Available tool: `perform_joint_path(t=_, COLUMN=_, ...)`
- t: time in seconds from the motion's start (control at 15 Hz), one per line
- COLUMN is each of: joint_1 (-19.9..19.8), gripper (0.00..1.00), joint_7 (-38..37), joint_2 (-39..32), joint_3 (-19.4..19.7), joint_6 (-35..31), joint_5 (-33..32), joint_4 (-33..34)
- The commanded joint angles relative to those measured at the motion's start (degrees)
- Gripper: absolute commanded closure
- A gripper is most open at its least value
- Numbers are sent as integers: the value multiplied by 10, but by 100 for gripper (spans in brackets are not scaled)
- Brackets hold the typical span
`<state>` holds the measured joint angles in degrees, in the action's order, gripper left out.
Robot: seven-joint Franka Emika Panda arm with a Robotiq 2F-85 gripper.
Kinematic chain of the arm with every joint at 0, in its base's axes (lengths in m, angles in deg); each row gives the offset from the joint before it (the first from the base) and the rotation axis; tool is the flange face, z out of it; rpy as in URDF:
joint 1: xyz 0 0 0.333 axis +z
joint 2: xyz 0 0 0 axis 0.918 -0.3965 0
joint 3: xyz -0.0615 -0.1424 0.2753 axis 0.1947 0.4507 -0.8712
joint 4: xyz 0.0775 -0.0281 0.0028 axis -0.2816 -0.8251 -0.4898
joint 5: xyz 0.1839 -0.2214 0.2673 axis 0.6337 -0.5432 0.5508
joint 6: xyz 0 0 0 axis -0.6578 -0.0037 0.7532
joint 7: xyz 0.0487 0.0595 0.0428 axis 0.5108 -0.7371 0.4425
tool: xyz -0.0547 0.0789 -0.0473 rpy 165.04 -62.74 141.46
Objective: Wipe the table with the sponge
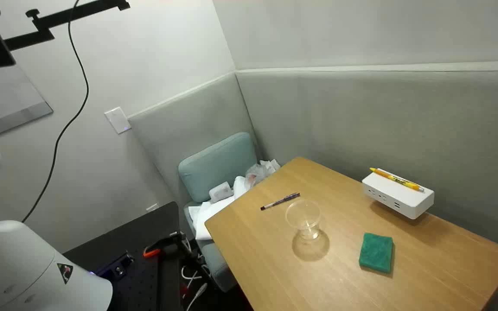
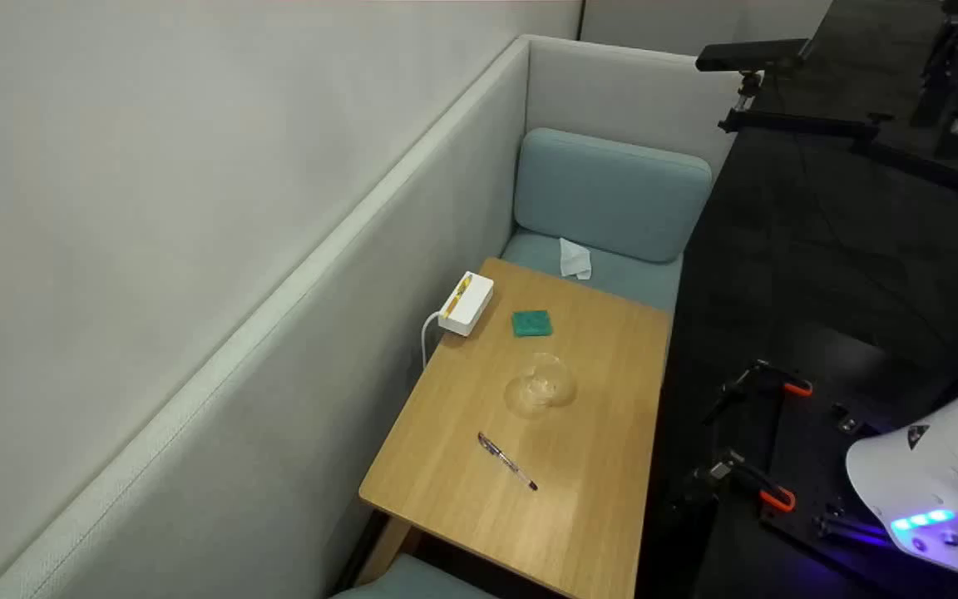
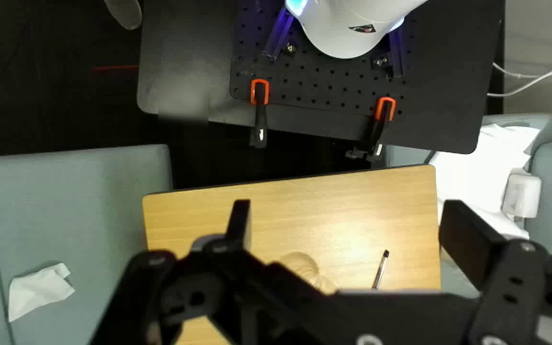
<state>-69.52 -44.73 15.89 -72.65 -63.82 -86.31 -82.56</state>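
In an exterior view, the teal-green sponge [image 1: 376,252] lies flat on the wooden counter [image 1: 344,216] near a clear cup [image 1: 304,217]. In an exterior view, the cup stands between sponge and pen [image 2: 508,461]. In the wrist view, the jaws stand wide apart.

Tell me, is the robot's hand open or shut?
Open. In the wrist view, the hand has its two black fingers wide apart.

Sponge [image 1: 376,252] on table [image 1: 331,280], cup [image 1: 305,219] between sponge and pen [image 1: 280,201]
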Motion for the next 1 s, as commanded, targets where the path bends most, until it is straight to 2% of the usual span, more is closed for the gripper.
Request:
perform_joint_path(t=0.0, joint_1=2, gripper=0, joint_7=-1, joint_2=0, joint_3=1, joint_6=1, joint_5=0, joint_4=1)
perform_joint_path(t=0.33, joint_1=2, gripper=0, joint_7=-1, joint_2=0, joint_3=1, joint_6=1, joint_5=0, joint_4=1)
perform_joint_path(t=0.47, joint_1=-1, gripper=0, joint_7=-17, joint_2=-4, joint_3=-5, joint_6=-21, joint_5=-3, joint_4=-3)
perform_joint_path(t=0.6, joint_1=-2, gripper=0, joint_7=-33, joint_2=-16, joint_3=-8, joint_6=-50, joint_5=-1, joint_4=-6)
perform_joint_path(t=0.93, joint_1=-8, gripper=0, joint_7=-75, joint_2=-81, joint_3=-7, joint_6=-185, joint_5=5, joint_4=-10)
